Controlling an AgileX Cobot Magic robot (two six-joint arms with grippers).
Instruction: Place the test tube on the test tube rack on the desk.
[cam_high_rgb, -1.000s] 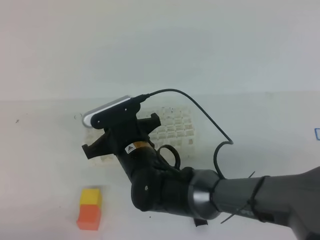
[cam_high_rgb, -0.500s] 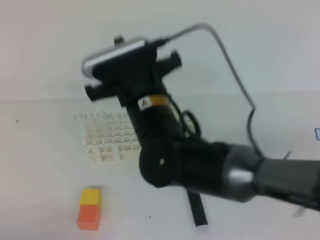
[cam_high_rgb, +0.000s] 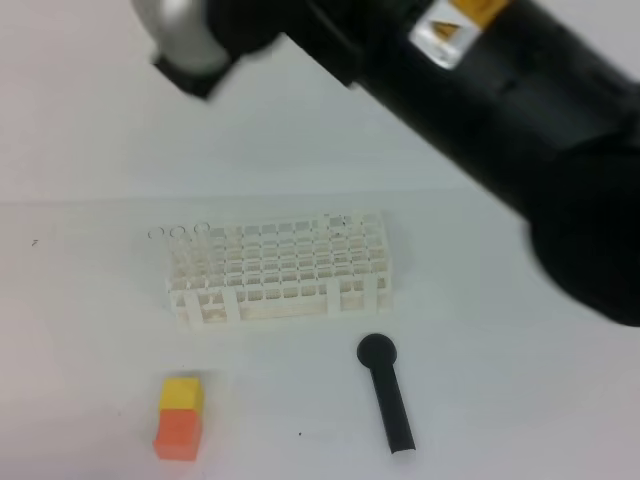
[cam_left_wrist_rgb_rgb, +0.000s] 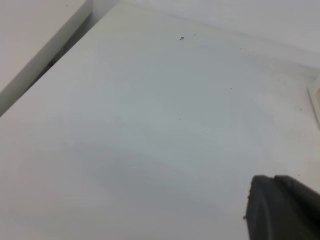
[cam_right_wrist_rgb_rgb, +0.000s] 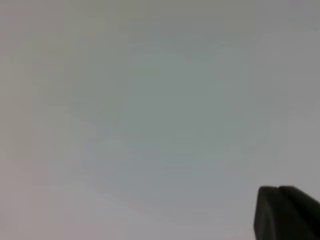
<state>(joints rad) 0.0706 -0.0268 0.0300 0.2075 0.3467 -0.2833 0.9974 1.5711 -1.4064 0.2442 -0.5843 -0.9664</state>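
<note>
Three clear rims showed at one end corner of the test tube rack (cam_high_rgb: 280, 265) once my right arm (cam_high_rgb: 500, 110) had swung up and away. A second earlier that arm had hung low over the rack and hid most of it. Now it filled the top of the high view, close to the camera, with the rack far below it. I took the test tube (cam_high_rgb: 180, 232) to be one of those three, standing in a hole, though I could not tell which.

The right end effector (cam_right_wrist_rgb_rgb: 285, 212) showed only as a dark corner against blank grey in its wrist view. Its jaws were pressed together and nothing showed in them. The left end effector (cam_left_wrist_rgb_rgb: 282, 207) was likewise pressed together and empty, low over bare desk (cam_left_wrist_rgb_rgb: 150, 125), with no task thing beneath it.

The black stick (cam_high_rgb: 385, 400) and the yellow-and-orange block (cam_high_rgb: 180, 415) lay on the desk in front of the rack, well below the raised arm and clear of it. My reading was that the placing was done and the arm was pulling back — nothing was left to carry.
</note>
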